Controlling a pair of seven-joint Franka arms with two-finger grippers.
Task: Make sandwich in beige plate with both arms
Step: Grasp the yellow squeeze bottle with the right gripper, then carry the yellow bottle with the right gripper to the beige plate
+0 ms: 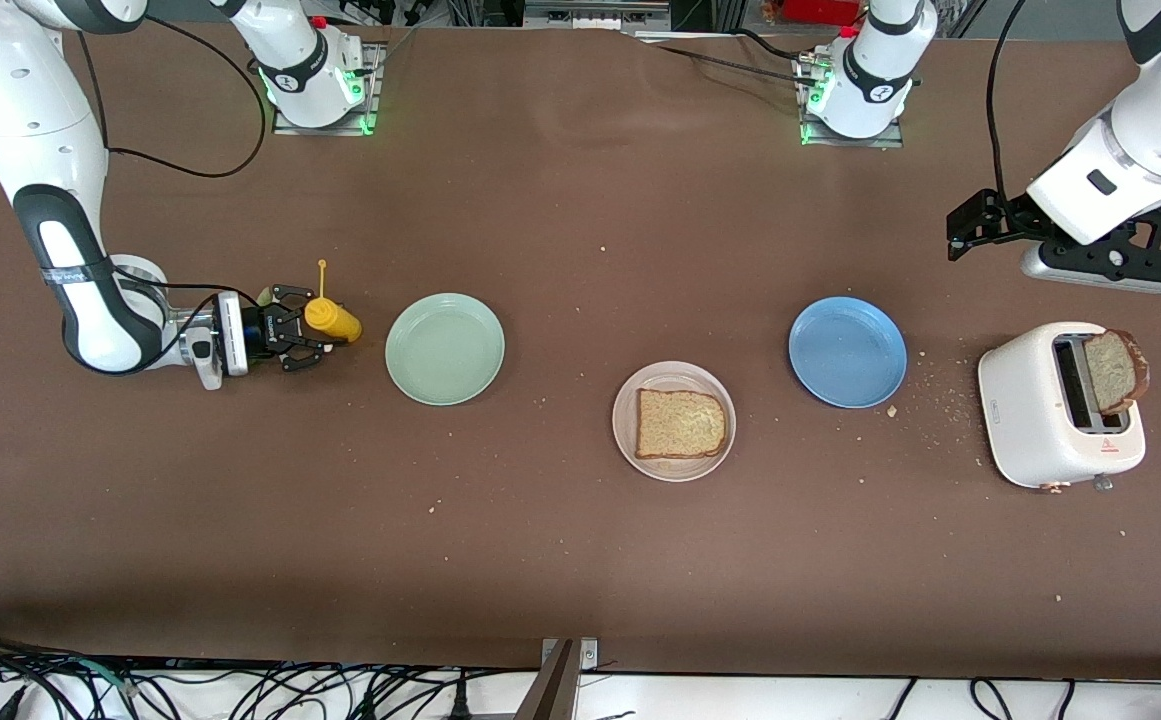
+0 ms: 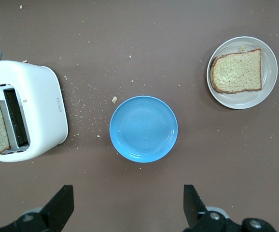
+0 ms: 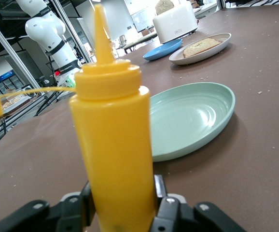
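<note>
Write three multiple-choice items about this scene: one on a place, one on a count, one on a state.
1. Where is the second bread slice?
A. in the toaster
B. on the blue plate
C. on the green plate

2. How many plates are on the table?
A. two
B. three
C. four

3. What is the right gripper doing?
A. hanging open over the toaster
B. closing on the mustard bottle
C. holding bread

Key: 1 A, a slice stands in the toaster, the other lies on the beige plate. 2 B, green, beige, blue. 3 B, the right gripper has its fingers beside the mustard bottle.
</note>
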